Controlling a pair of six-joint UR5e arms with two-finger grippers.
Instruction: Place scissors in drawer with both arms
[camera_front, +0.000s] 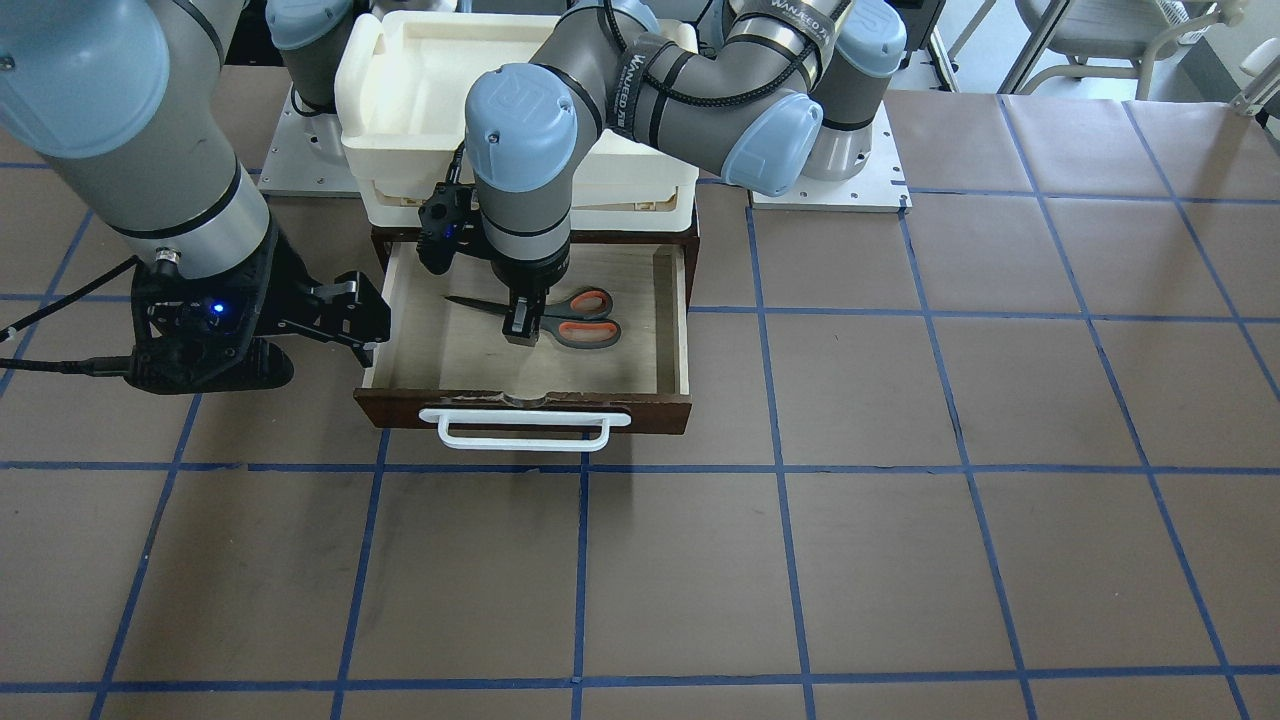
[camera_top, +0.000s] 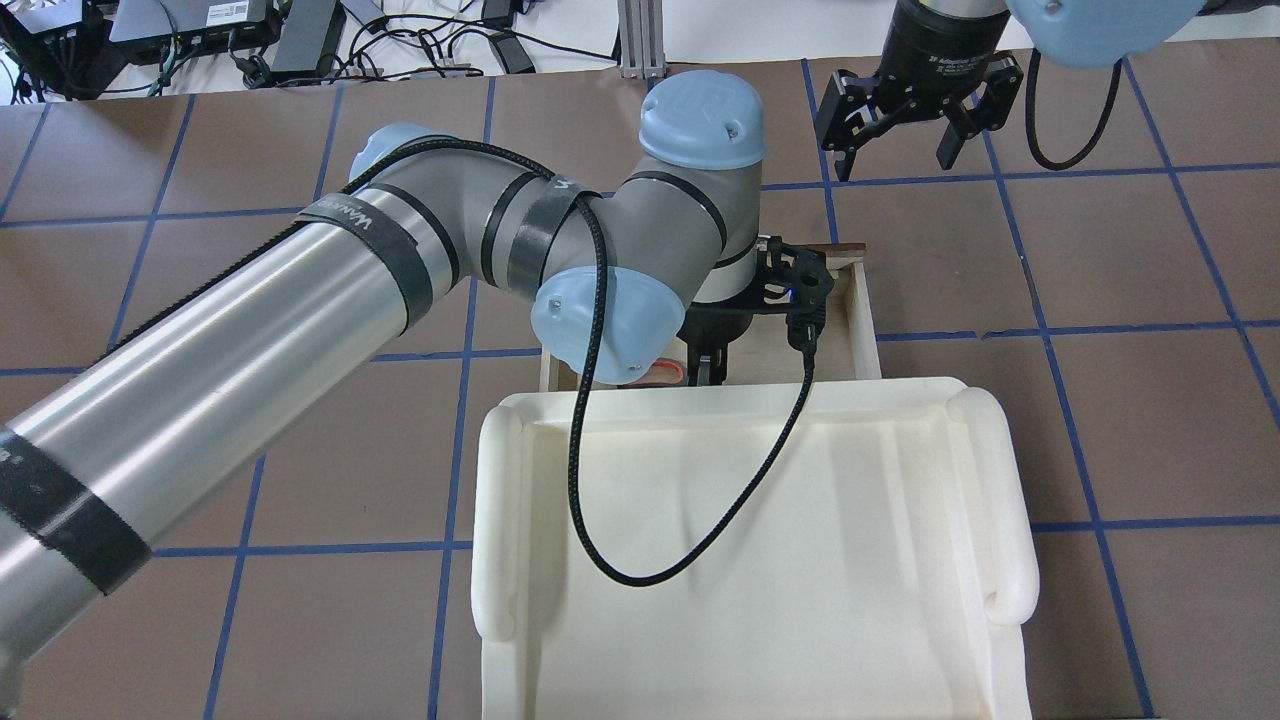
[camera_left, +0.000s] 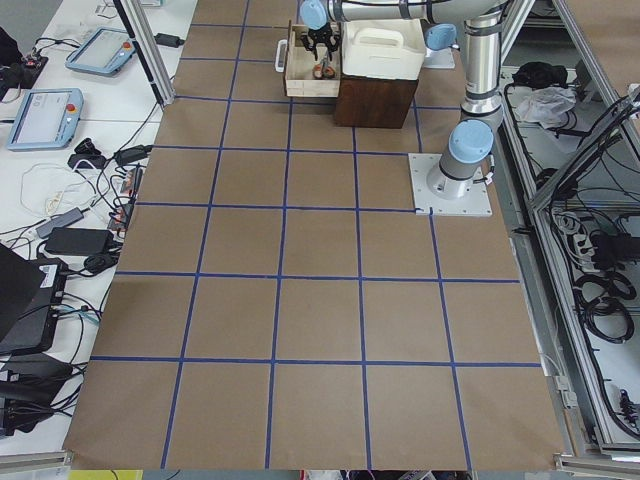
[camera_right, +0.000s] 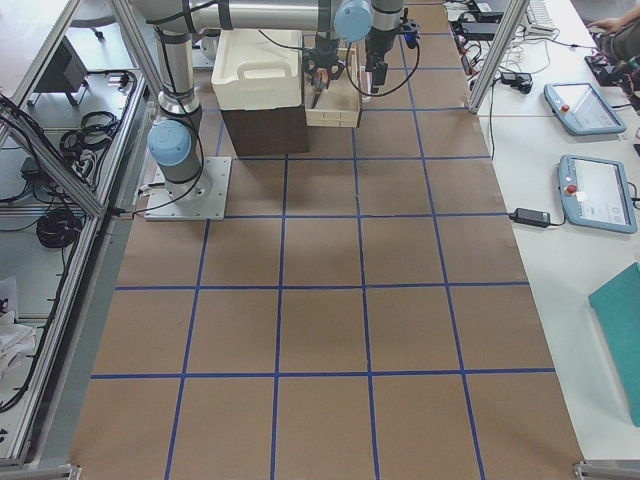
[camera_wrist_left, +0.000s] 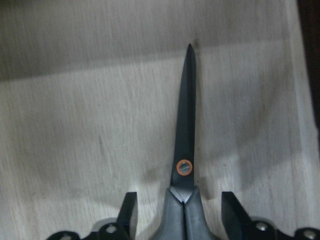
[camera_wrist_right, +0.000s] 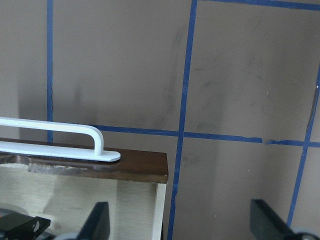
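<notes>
You see the scissors (camera_front: 578, 320) lying flat on the pale floor of the open drawer (camera_front: 681, 330), blades closed and pointing toward the robot's right. Your left tool (camera_front: 524, 328) hangs straight down over them, its fingers (camera_wrist_left: 129, 216) spread to either side of the shank with a clear gap, gripping nothing. Your right tool (camera_top: 895, 158) sits over the counter (camera_front: 900, 500) just beside the drawer's corner, jaws wide apart and empty.

The scissors (camera_wrist_left: 186, 125) have matt dark metal blades; the drawer (camera_front: 440, 350) is pale, grainy plywood inside.
</notes>
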